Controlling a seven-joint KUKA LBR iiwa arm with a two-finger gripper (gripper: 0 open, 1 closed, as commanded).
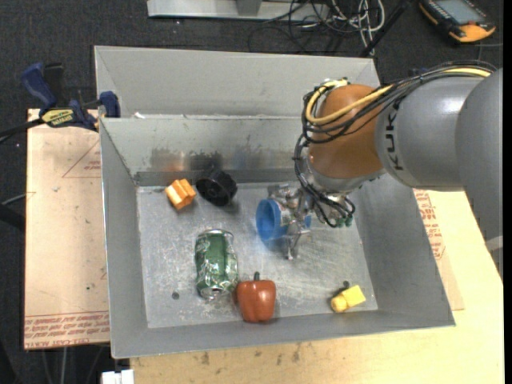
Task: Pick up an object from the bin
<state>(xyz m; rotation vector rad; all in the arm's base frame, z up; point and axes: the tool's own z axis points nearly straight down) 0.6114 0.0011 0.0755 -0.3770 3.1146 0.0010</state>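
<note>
Looks down into a grey metal bin (120,214) holding a few small things, scattered well apart on the floor. Near the middle, a little to the right: a small blue plastic cup (268,220), lying on its side with the mouth turned left. Just beside it on the right, seemingly touching it: the jaws, lowered close to the bin floor beneath a rounded orange wrist cover (344,134) on a thick silver robot arm (436,134) reaching in from the right. Cannot tell how far open the jaws stand, nor confirm any hold on the cup, with metal parts and looped cables crowding that spot. Further off, toward the back left: a small orange block (181,193) and a black round part (216,187). Along the front: a crushed green drinks can (215,264), a red toy fruit with a dark stem (256,300) touching the can's lower end, and a small yellow piece (348,298). As for the cup: probably light, stiff and thin-walled, with a smooth, rather slippery skin. Likely to roll or skate away under a sideways nudge. Best taken at the rim, one jaw inside the mouth and one against the outer wall, or else across the body. Unlikely to break, though apt to flex or squirt free under a hard squeeze.
</note>
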